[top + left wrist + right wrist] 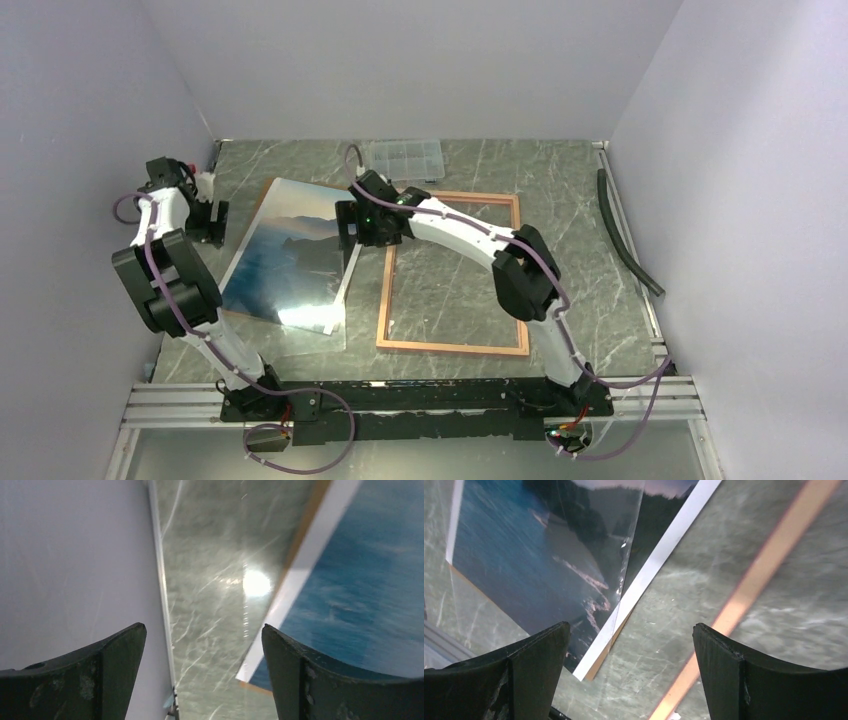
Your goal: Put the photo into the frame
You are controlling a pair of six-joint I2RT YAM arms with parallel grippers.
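Observation:
The photo (290,260), dark mountains over blue water with a white border, lies flat at the table's left. The frame (386,295), a thin pink rectangle, lies to its right with bare table showing inside it. My left gripper (215,222) hangs open just off the photo's left edge. In the left wrist view the photo (370,580) is at the right, and the left gripper (204,645) has only table between its fingers. My right gripper (350,228) is open over the gap between the photo (524,555) and the frame's pink strip (764,565). The right gripper (631,640) holds nothing.
A brown backing board (606,652) peeks out under the photo's edge, and a clear pane (325,338) overlaps the photo's near corner. A clear compartment box (405,155) sits at the back. A black hose (625,235) runs along the right rail. White walls close in on three sides.

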